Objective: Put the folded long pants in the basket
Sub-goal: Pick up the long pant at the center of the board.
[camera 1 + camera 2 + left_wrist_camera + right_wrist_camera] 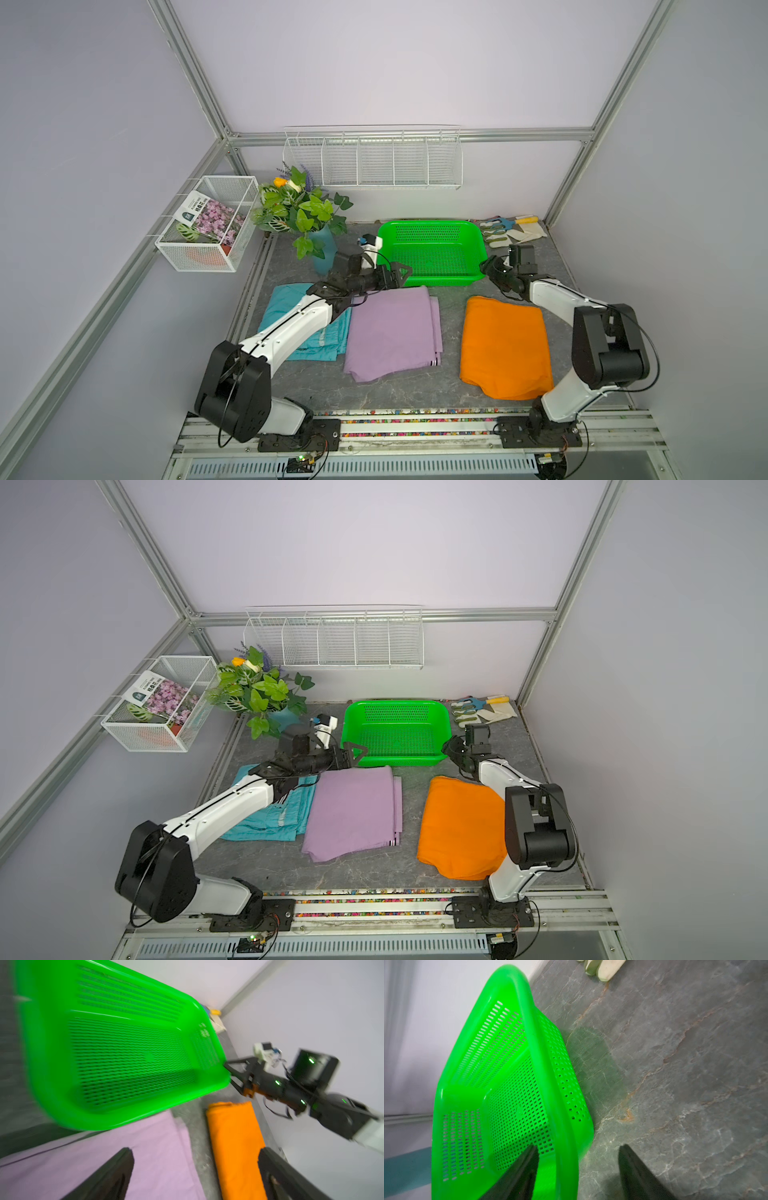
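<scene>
Right tool [578, 1147], apart, straddles basket [508, 1095] rim, plain only from its wrist; left tool [195, 1150] apart too.

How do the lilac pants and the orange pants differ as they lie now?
Colour: the lilac pants show small striped cuffs at a near corner; the orange pants are plain. Place: the lilac pants lie mid-table against the teal pants; the orange pants lie apart, toward the robot's right. Both are folded flat on the table, outside the basket.
</scene>
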